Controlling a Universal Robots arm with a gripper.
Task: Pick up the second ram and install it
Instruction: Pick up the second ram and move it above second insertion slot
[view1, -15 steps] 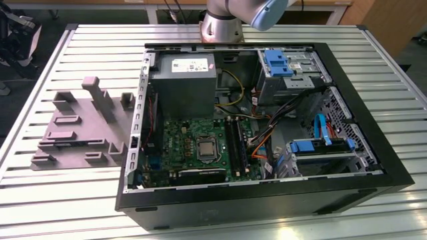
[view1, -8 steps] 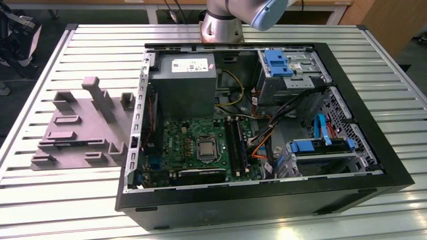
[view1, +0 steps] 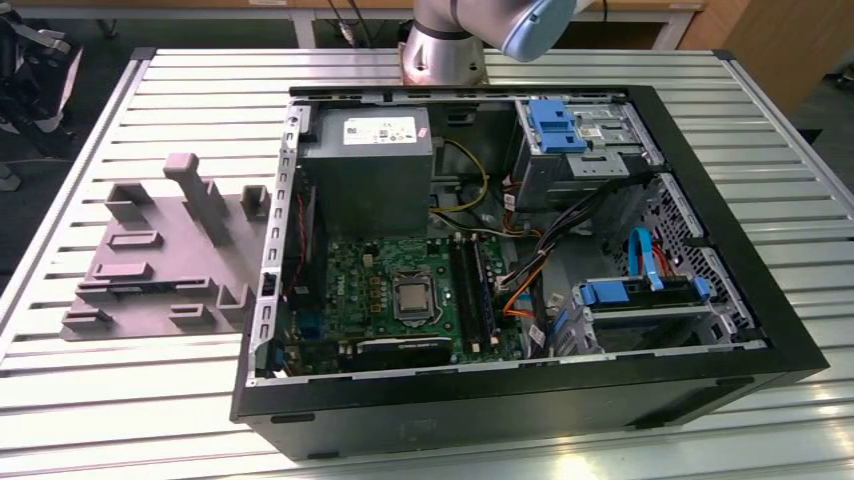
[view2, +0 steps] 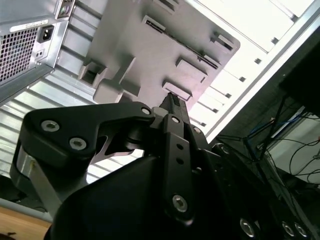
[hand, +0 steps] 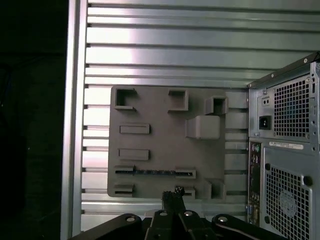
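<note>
The second ram (hand: 155, 172) is a thin dark stick standing edge-on in a long slot of the mauve-grey fixture (hand: 160, 137). In the second wrist view the ram (view2: 192, 46) shows as a dark line across the fixture (view2: 135, 55). In the exterior view the ram (view1: 140, 288) lies low on the fixture (view1: 154, 255), at that view's left. My gripper (hand: 172, 196) hangs well above the fixture with its fingertips close to the ram's slot line. In the second wrist view the gripper (view2: 171, 99) has its two black fingers pressed together, shut, with nothing between them.
An open computer case (view1: 534, 410) lies on the slatted metal table (view1: 147, 400), to the exterior view's right of the fixture. Its green motherboard carries long black socket rails (view1: 474, 290). The case's rear panel (hand: 285, 150) stands beside the fixture. The arm's base (view1: 441, 50) stands behind the case.
</note>
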